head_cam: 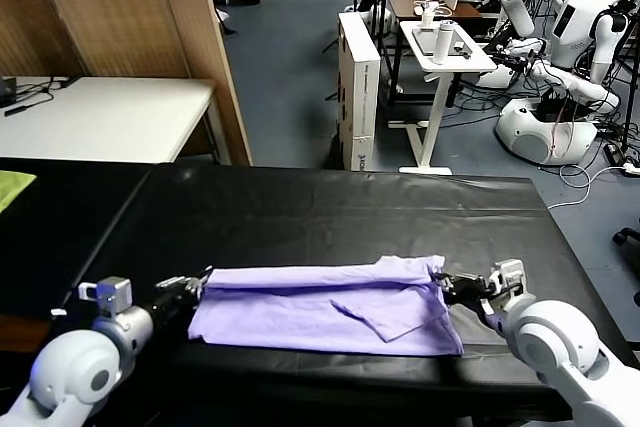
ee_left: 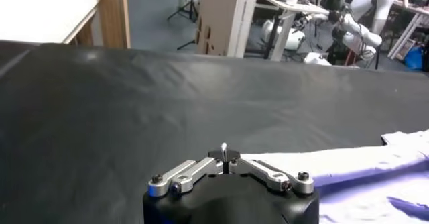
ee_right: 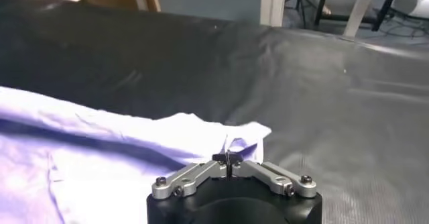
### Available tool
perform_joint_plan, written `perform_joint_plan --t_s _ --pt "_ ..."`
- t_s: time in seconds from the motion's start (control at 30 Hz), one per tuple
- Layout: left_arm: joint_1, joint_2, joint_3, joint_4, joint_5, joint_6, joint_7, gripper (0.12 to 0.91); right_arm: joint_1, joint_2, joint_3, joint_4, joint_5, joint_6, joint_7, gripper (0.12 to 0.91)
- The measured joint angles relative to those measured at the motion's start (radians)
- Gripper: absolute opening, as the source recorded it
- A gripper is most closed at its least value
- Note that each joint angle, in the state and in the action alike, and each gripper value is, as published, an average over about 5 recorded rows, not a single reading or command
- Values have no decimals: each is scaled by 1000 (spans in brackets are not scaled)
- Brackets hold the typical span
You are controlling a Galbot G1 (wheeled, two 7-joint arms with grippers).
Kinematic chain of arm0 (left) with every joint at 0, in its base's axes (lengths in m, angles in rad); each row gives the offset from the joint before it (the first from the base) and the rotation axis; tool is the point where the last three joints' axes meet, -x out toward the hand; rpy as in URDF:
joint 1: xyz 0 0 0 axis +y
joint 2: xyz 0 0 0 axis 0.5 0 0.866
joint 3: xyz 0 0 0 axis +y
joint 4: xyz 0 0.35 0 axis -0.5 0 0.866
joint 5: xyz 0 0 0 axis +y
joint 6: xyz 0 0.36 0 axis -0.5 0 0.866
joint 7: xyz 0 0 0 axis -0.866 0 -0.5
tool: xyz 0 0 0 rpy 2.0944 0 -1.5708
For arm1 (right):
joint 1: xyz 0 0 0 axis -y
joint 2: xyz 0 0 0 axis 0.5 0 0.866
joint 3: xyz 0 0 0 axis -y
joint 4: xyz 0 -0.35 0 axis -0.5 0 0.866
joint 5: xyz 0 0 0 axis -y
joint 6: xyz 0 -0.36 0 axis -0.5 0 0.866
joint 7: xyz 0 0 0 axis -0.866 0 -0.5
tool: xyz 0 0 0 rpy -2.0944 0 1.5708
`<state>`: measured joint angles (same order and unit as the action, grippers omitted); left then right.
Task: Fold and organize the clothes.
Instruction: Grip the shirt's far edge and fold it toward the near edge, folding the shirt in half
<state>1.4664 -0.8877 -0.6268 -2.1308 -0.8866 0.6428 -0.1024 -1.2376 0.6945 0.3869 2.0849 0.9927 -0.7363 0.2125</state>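
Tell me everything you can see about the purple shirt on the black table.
The T-shirt is light lavender, soft thin cloth, plain on the side showing. It lies folded into a long band across the near part of the black table, one sleeve flap turned over near its right end. The left end effector is shut on its left end, the right end effector shut on its right end.

Black-covered desk [head_cam: 300,217], white side table [head_cam: 100,117], cardboard box [head_cam: 358,87], yellow-green cloth [head_cam: 12,187] at far left.
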Motion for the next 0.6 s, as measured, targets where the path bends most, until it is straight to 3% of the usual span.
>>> perform_joint_plan --t_s 0.6 --pt "111 -46 -30 -19 33 -5 6 150 -54 -15 1 21 -8 0 -5 145"
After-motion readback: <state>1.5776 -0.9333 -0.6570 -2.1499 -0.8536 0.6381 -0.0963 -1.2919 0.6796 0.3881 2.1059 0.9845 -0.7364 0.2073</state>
